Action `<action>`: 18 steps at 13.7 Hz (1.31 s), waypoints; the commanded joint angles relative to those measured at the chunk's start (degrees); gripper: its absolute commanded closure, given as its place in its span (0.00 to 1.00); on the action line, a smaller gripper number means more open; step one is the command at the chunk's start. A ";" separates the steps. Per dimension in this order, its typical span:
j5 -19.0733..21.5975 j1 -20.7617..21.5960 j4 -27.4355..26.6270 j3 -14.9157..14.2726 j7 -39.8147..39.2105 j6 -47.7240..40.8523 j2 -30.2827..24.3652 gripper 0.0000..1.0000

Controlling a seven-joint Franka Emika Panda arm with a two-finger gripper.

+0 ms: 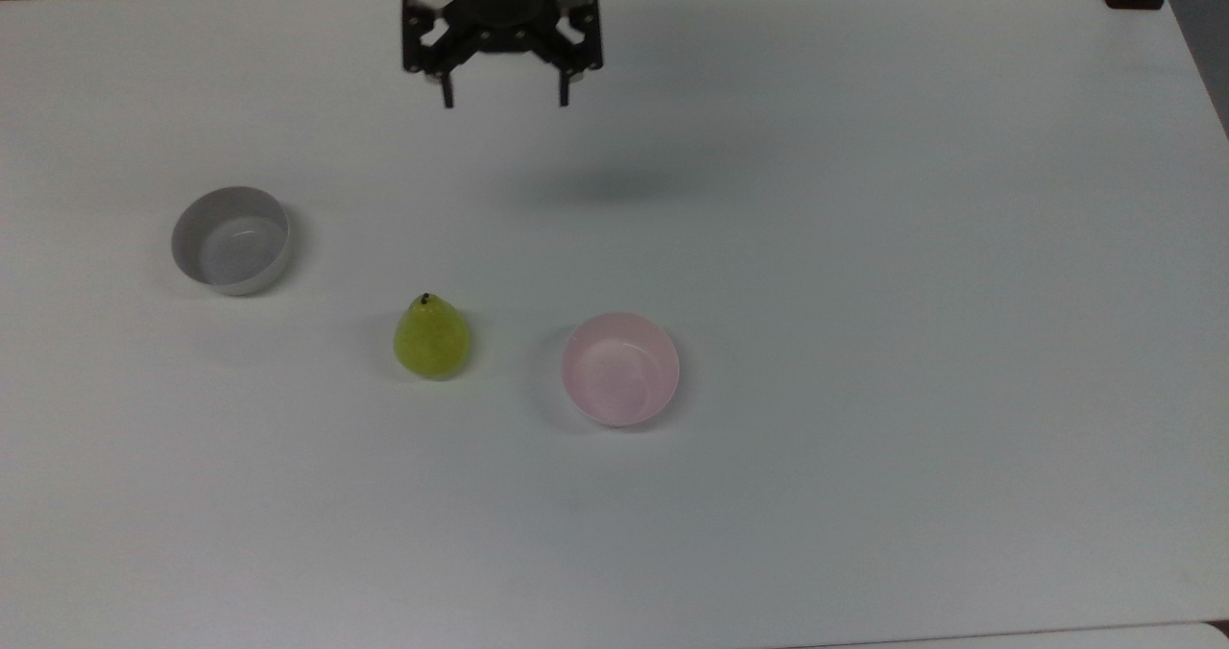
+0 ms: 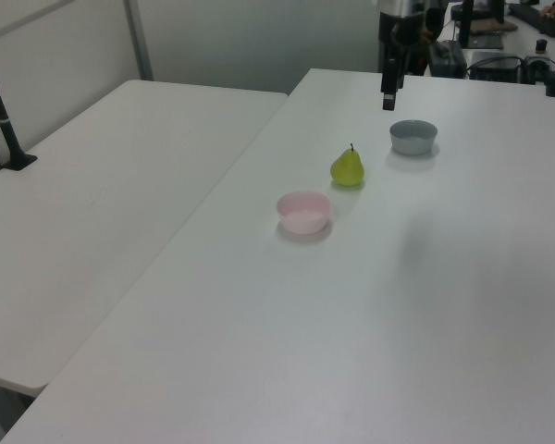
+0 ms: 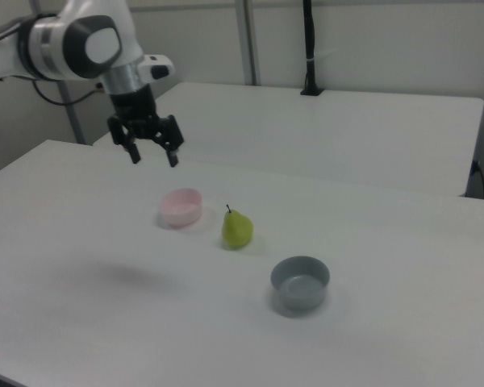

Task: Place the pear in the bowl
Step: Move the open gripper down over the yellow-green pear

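- The tool [image 1: 504, 102] hangs high over the far part of the desk [image 1: 864, 246], fingers spread wide with nothing between them.
- By my reckoning this is the reach toward the fruit; nothing has been picked up yet.
- The pear [image 1: 431, 337] stands upright on the desk, stem up, well apart from the tool and far below it; in the top view it lies down-frame of the tool and a little toward the top view's left.
- The pink bowl [image 1: 620, 369] sits near the pear, down-frame of the tool and off to the top view's right, with nothing in it.
- A grey-white bowl [image 1: 230, 239] stands to the other side of the pear, well off to the top view's left of the tool.
- Next, I'd guess, the tool must travel over the pear, drop down around its body and close gently; the rounded, tapering shape could slip or tip if caught too high.
- Count: one pear, two bowls (one pink, one grey-white), one tool.
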 commanded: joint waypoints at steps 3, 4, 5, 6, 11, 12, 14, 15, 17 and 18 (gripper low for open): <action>0.22 -5.63 4.51 -0.23 -4.32 9.39 9.04 0.00; 0.22 -6.51 4.50 -0.23 -4.32 10.82 10.71 0.00; 0.04 -7.30 4.59 -0.23 -4.32 12.31 12.64 0.00; -0.31 -7.65 4.51 -0.23 -4.32 14.42 13.87 0.00; -0.66 -7.13 4.42 -0.14 -3.70 20.67 20.29 0.00; -0.75 -7.13 4.42 -0.14 -3.62 21.72 21.09 0.00; -1.71 -6.87 4.42 -0.14 -3.62 22.96 22.58 0.00; -2.06 -6.87 4.42 -0.05 -3.18 23.40 23.20 0.00; -2.16 -6.87 4.24 0.03 -2.39 25.33 23.82 0.04; -2.94 -6.78 4.24 0.03 -2.38 25.42 24.25 0.06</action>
